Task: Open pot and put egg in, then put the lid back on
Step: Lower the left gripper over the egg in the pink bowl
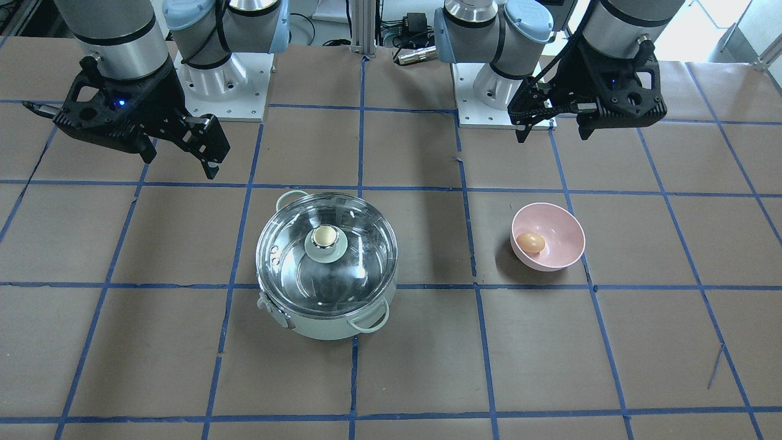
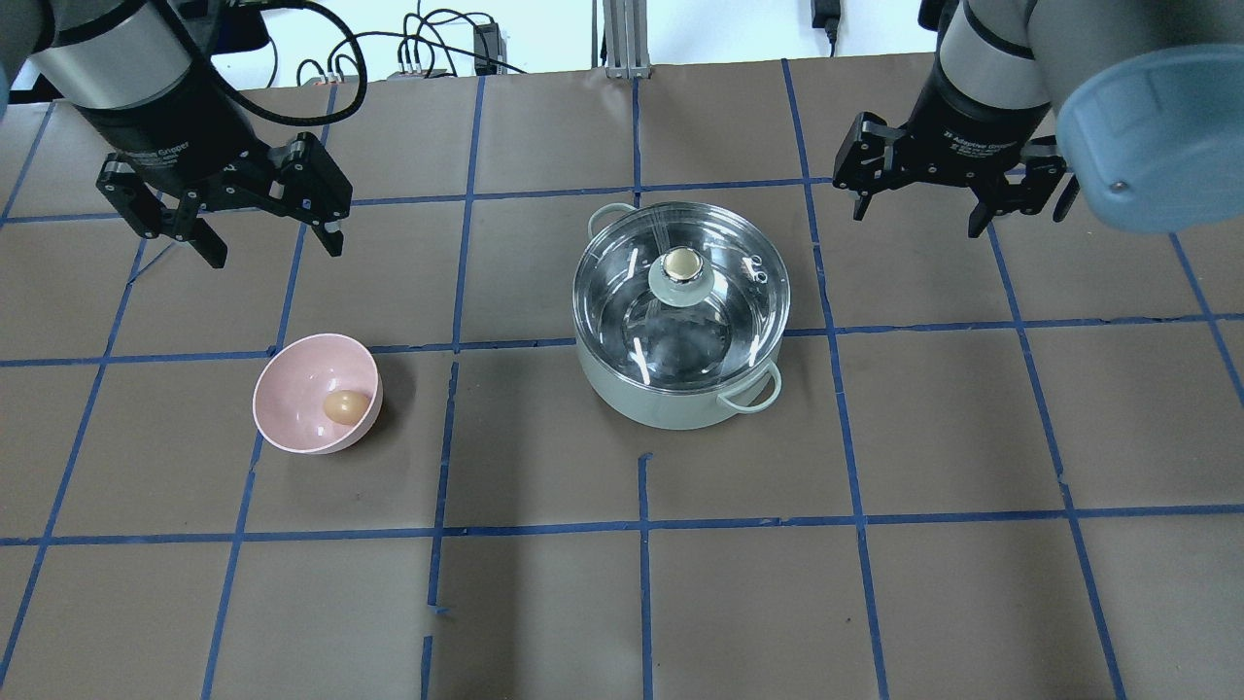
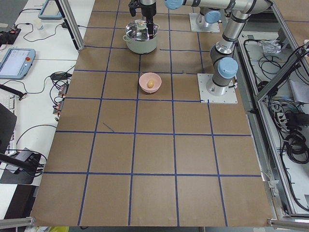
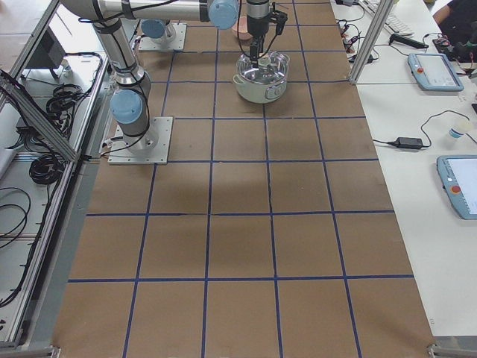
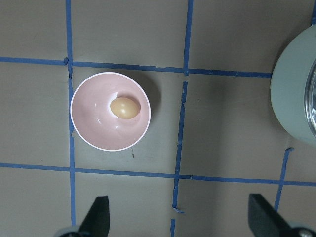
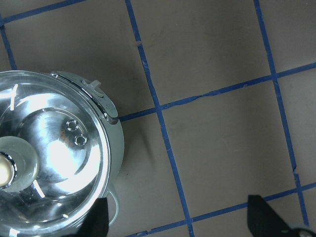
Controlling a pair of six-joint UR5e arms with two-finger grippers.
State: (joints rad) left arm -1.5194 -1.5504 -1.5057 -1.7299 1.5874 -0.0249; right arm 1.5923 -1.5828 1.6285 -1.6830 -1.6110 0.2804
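Observation:
The mint-green pot point(image 2: 671, 399) stands mid-table with the glass lid point(image 2: 632, 292) on it, its cream knob point(image 2: 680, 262) at the centre. The pot also shows in the front view point(image 1: 324, 324), with its lid point(image 1: 360, 244). The tan egg point(image 2: 345, 405) lies in a pink bowl point(image 2: 292, 389), also in the front view point(image 1: 530, 242) and the left wrist view point(image 5: 124, 107). My left gripper point(image 2: 269, 243) is open and empty, high above the table behind the bowl. My right gripper point(image 2: 918, 216) is open and empty, high and to the right of the pot.
The table is brown paper with a blue tape grid point(image 2: 641, 525). The arm bases point(image 1: 223, 91) stand at the table's robot side. Cables and boxes lie beyond the far edge point(image 2: 428, 49).

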